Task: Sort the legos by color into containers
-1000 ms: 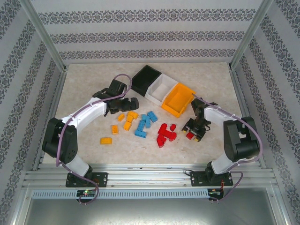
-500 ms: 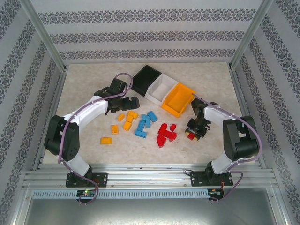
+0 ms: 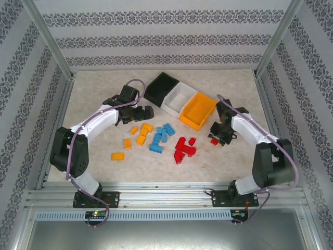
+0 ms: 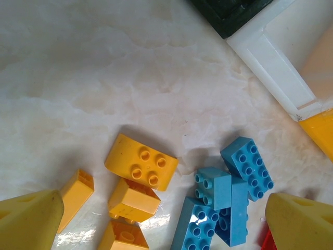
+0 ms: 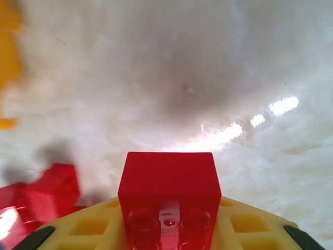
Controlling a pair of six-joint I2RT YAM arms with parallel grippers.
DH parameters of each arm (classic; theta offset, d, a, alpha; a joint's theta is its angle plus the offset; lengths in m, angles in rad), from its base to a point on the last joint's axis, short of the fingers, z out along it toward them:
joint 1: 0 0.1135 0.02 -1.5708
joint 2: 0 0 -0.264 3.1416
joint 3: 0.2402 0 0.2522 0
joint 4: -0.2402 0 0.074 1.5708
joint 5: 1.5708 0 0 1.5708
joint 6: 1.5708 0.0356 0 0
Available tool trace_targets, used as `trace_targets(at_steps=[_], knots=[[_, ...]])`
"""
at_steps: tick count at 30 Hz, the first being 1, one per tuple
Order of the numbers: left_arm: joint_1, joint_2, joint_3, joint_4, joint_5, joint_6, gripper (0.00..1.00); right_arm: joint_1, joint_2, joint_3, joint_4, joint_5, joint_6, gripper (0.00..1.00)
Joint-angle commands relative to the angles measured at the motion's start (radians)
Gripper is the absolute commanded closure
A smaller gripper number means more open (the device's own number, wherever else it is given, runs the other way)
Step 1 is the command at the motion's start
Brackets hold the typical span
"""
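Note:
The legos lie mid-table in three loose heaps: yellow-orange ones (image 3: 140, 133), blue ones (image 3: 161, 136) and red ones (image 3: 183, 148). The containers stand behind them in a slanted row: black (image 3: 161, 87), white (image 3: 177, 99), orange (image 3: 199, 110). My right gripper (image 3: 215, 139) is shut on a red lego (image 5: 169, 190), lifted off the table just right of the red heap (image 5: 47, 192). My left gripper (image 3: 143, 113) hangs open above the yellow legos (image 4: 141, 162) and blue legos (image 4: 229, 198), its yellow fingers (image 4: 28, 219) wide apart with nothing between them.
Two stray yellow bricks (image 3: 117, 155) lie toward the front left. Corners of the black bin (image 4: 229, 13), white bin (image 4: 291, 62) and orange bin (image 4: 320, 130) edge the left wrist view. Patterned walls and a metal frame (image 3: 57, 130) enclose the table.
The right gripper closed on a red lego and carried it up and away from the table's front, toward the orange bin. The left gripper shifted slightly and stayed open.

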Motion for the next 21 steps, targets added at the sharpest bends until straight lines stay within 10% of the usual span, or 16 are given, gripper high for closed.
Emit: trace_targets(at_steps=[1, 21], knots=[[0.014, -0.012, 0.016, -0.024, 0.010, 0.011, 0.00, -0.017, -0.050, 0.103, -0.055, 0.026, -0.043, 0.65], [0.070, -0.115, -0.077, -0.017, 0.025, 0.002, 0.00, 0.032, 0.471, 0.688, -0.076, -0.068, -0.098, 0.64]])
